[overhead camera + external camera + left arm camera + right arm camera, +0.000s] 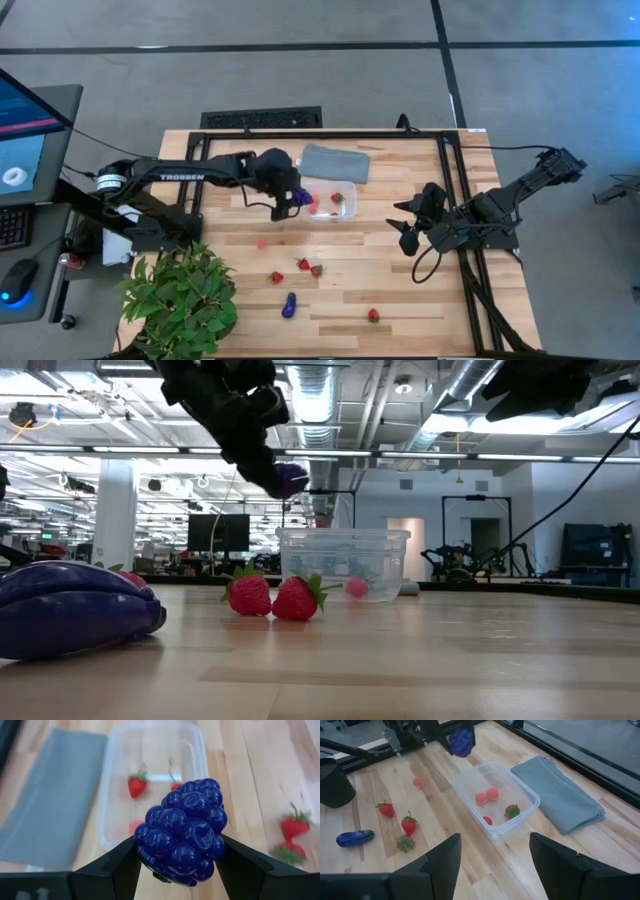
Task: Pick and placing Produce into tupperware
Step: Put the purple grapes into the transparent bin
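Observation:
A dark purple bumpy berry, one of the produce, sits between the fingers of my left gripper, which is shut on it just left of the tupperware and above table height. The clear tupperware holds a strawberry and pinkish bits. Loose produce lies on the wood: strawberries, a pink bit, and a long purple piece. My right gripper hangs open at the table's right, touching nothing. My left gripper pinches the purple berry by its two opposite sides between its two fingers. The fingers slant downward from the table's left. The berry is lifted clear of the table, higher than the tupperware's rim and beside its left end.
A folded grey-blue pad lies behind the tupperware. A leafy green plant stands at the near left corner. A black frame runs along the far and right sides. Bare wood lies between the tupperware and the loose fruit.

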### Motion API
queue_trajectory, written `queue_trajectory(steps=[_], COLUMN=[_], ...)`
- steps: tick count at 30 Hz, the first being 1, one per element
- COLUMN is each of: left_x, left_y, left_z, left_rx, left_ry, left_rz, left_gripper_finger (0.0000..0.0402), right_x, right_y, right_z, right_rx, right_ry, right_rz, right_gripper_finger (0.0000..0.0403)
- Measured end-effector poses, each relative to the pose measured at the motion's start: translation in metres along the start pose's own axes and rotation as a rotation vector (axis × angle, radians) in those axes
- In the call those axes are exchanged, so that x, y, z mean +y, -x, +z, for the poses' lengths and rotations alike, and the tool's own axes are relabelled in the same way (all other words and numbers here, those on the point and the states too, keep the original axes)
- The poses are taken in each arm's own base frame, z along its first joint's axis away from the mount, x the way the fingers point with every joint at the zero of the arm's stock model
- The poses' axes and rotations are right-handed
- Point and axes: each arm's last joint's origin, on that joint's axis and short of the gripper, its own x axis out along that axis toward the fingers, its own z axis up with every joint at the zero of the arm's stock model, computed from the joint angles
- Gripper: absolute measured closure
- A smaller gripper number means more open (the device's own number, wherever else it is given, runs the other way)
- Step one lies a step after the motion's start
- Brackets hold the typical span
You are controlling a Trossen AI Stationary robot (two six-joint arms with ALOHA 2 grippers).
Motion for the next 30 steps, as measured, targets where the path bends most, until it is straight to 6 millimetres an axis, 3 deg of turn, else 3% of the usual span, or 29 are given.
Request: queue_trajectory(steps=[21,30], left_x=[0.015,0.022], left_y=[0.005,-0.034], left_z=[0.022,0.020], left_rx=[-0.249,-0.254], left_ry=[0.089,0.177], left_rz=[0.070,0.050], left_gripper_finger=[0.0184,0.0184], right_x=[0.000,0.001], right_y=[0.000,0.000], right_z=[0.000,0.002], right_rx=[-0.003,-0.016], right_ry=[0.006,-0.014], right_rz=[-0.002,0.010], right_gripper_finger=[0.0143,0.0143])
